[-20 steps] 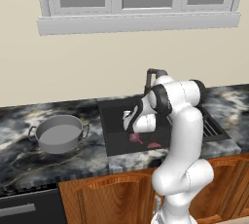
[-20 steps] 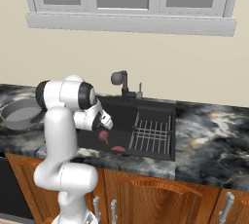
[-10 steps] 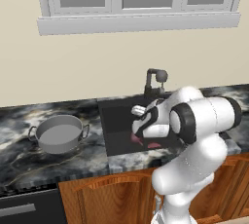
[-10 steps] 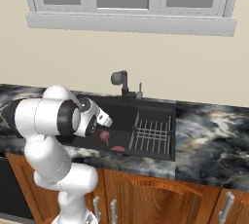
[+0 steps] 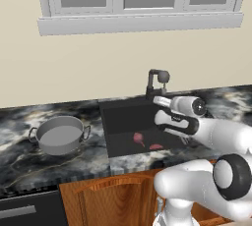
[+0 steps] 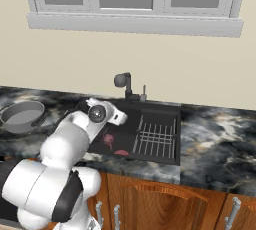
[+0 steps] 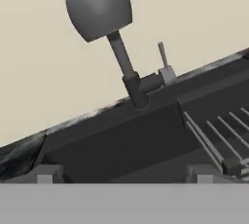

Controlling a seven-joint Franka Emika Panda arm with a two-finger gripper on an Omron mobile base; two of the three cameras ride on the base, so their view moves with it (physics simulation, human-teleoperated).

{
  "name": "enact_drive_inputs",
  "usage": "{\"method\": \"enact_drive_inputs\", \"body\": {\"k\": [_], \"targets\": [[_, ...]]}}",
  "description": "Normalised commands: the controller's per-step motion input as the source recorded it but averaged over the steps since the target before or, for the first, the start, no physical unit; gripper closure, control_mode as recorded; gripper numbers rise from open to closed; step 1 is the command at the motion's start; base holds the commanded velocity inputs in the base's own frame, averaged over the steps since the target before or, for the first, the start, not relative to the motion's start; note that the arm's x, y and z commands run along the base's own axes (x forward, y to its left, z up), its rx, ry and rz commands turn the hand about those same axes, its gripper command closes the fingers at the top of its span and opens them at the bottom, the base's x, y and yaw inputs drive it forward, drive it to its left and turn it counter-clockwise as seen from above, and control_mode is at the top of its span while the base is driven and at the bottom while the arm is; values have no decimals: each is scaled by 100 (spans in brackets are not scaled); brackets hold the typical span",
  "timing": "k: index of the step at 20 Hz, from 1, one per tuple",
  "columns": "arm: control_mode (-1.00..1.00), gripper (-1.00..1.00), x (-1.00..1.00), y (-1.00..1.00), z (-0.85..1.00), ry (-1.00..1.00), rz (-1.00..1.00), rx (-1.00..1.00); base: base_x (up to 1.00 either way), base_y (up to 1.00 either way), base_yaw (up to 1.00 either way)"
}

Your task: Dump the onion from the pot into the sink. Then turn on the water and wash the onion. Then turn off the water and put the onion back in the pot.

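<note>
The purplish-red onion lies on the floor of the black sink, with nothing touching it. The grey pot stands on the counter left of the sink, its pale inside bare. My gripper hovers over the basin's back part, open and holding nothing, its fingertips far apart. It points at the black tap, whose round head and small lever stand just ahead.
A flat pink-red sliver lies by the onion near the sink's front wall. A dark wire rack fills the sink's right half. Dark marble counter runs to both sides, under a window.
The arm has swung round and the hand has risen from low in the basin toward the tap at the back. The onion stays on the sink floor.
</note>
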Motion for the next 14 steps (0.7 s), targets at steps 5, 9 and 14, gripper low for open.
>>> {"method": "enact_drive_inputs", "body": {"k": [5,9,14], "targets": [[-100,-100,-33,-100,57,-26,17,-10,0,0,0],[-100,-100,-12,-100,36,-21,3,-21,0,0,0],[-100,-100,-13,-83,50,-17,0,-17,0,0,0]]}}
